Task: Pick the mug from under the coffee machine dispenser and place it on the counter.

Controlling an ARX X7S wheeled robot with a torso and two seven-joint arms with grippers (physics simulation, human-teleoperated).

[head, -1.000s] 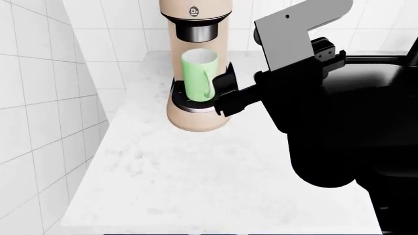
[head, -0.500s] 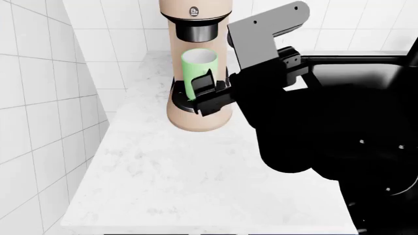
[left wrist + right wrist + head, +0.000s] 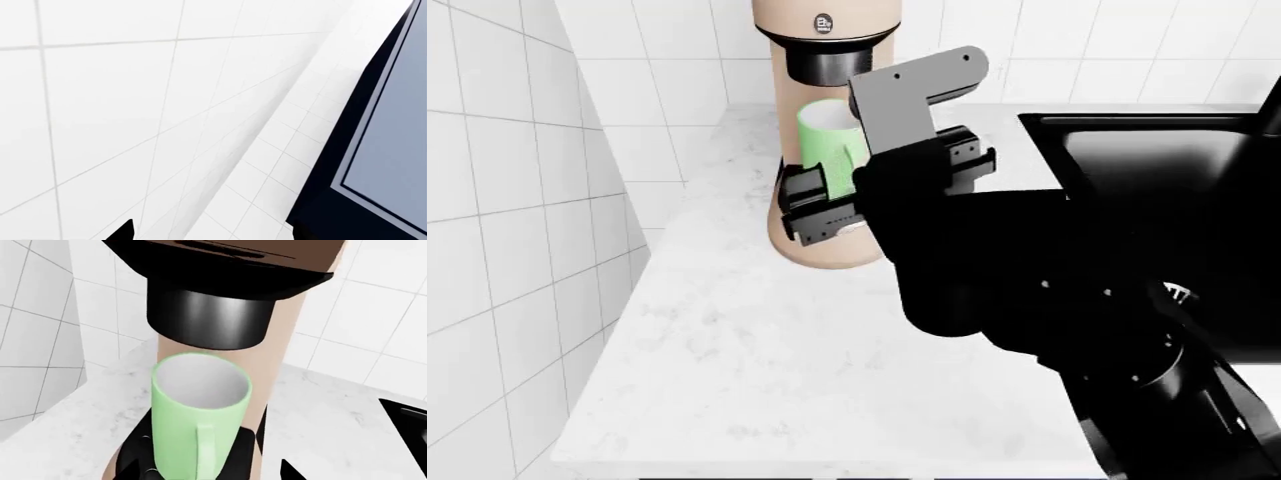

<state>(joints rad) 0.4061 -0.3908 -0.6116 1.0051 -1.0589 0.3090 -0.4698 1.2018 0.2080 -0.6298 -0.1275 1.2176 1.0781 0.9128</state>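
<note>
Directly ahead of right claw point(image 3: 817, 205): mug point(image 3: 197, 423) under dispenser point(image 3: 212, 317), handle facing claw for grasping. Fingers spread in front of it, not touching. Left claw unseen.

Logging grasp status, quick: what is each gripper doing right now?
Left: barely in view, state cannot be told.
Right gripper: open in front of the mug, not gripping it yet.

The right gripper point(image 3: 817, 205) has swung in from beside the mug point(image 3: 825, 140) to directly in front of it.
</note>
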